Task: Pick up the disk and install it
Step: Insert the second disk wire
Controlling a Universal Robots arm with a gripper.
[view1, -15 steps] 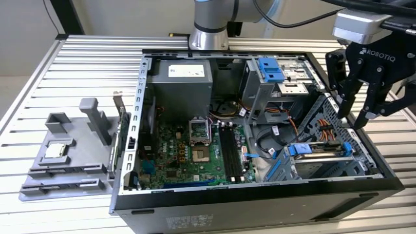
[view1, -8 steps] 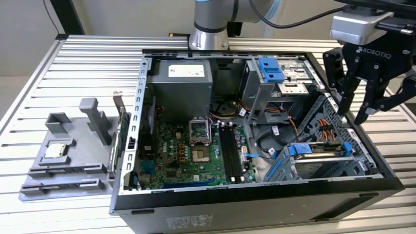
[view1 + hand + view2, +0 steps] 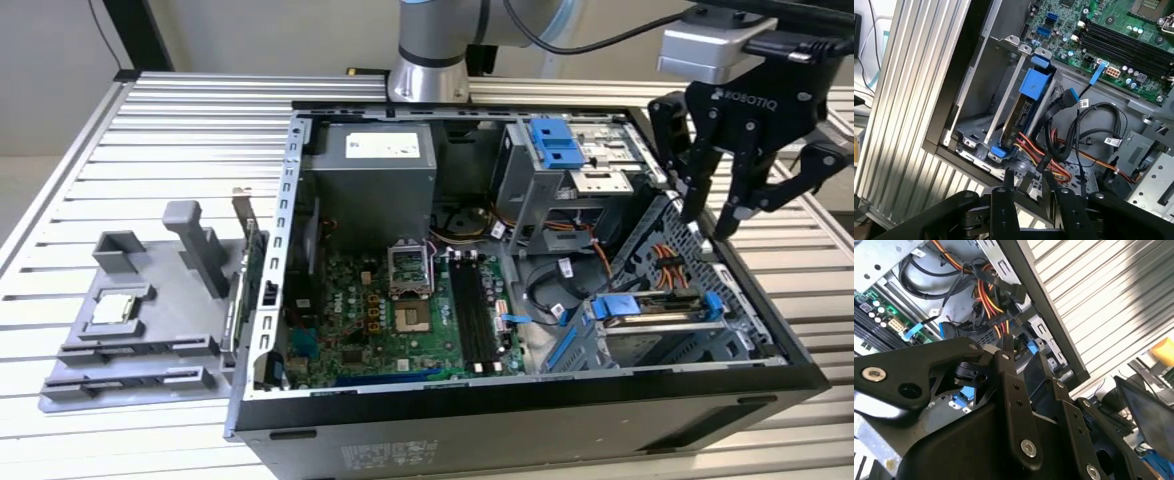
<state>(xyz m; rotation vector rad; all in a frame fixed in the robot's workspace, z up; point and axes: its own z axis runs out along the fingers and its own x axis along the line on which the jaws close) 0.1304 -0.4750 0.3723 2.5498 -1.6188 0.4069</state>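
My hand [image 3: 750, 205] hangs spread and empty above the open computer case [image 3: 534, 420]; one disk [image 3: 654, 312] sits in its bay.

Tight spot: the black two-fingered end effector [image 3: 750, 205] hangs over the black computer case's [image 3: 534, 425] right wall, orange and black cables [image 3: 1064, 150] crowding beside the blue-framed disk [image 3: 1026, 107]. Ribbed metal tabletop [image 3: 174, 150] left holds a grey parts tray.
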